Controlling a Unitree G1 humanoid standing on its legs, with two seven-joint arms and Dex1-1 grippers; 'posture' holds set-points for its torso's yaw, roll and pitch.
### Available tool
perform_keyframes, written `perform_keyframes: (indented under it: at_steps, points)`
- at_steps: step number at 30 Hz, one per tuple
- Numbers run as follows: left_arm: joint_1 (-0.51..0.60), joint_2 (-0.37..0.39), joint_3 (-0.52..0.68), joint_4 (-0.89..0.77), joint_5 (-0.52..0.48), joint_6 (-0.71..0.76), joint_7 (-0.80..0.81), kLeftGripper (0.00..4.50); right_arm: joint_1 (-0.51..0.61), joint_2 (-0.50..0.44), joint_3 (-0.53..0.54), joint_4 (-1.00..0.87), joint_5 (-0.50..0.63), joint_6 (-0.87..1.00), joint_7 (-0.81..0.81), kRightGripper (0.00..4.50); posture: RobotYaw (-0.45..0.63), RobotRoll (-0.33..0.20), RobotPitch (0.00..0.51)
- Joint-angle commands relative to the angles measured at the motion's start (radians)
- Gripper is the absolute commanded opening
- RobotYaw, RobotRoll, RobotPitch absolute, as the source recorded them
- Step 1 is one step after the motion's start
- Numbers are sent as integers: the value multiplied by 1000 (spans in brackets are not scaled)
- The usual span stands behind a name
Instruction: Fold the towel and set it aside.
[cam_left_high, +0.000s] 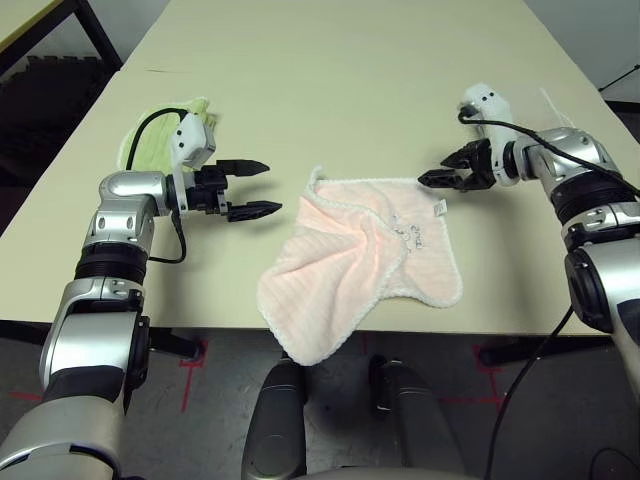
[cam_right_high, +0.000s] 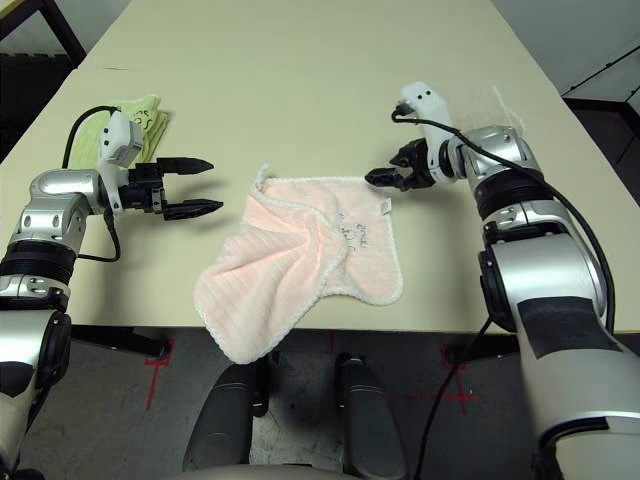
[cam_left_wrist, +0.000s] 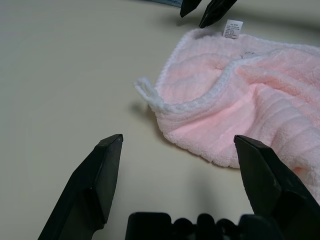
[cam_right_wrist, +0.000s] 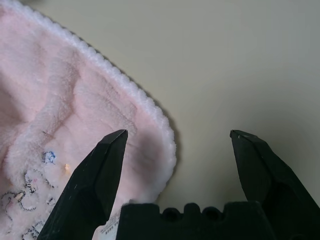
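Note:
The pale pink towel (cam_left_high: 355, 255) lies rumpled on the beige table (cam_left_high: 330, 90), one corner hanging over the near edge. Its whitish hem and small white tag (cam_left_high: 438, 208) show at the far right corner. My left gripper (cam_left_high: 262, 188) hovers open just left of the towel's far left corner, fingers apart and holding nothing. My right gripper (cam_left_high: 432, 178) is open right at the tagged corner. In the right wrist view its fingers (cam_right_wrist: 100, 170) straddle the towel's hemmed edge (cam_right_wrist: 167, 145). From the left wrist the towel (cam_left_wrist: 240, 105) lies ahead of the open fingertips (cam_left_wrist: 107, 165).
A light green towel (cam_left_high: 160, 135) lies folded on the table behind my left wrist. The table's near edge runs just under the pink towel. Dark chairs or frames stand beyond the table's far left corner (cam_left_high: 50, 60).

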Motion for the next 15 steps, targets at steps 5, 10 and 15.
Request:
perform_keyframes:
  at_steps: [5, 10, 15]
  points:
    - [21, 4, 6, -50, -10, 31, -3, 4500, -22, 39, 13, 62, -51, -45, -77, 4465, 93, 0, 235]
    - [45, 11, 8, -93, -16, 60, -5, 4500, -20, 49, 6, 87, -64, -71, -109, 4465, 100, 0, 244]
    - [51, 15, 8, -113, -17, 76, -2, 4500, -21, 57, 13, 95, -74, -89, -115, 4081, 101, 0, 245]
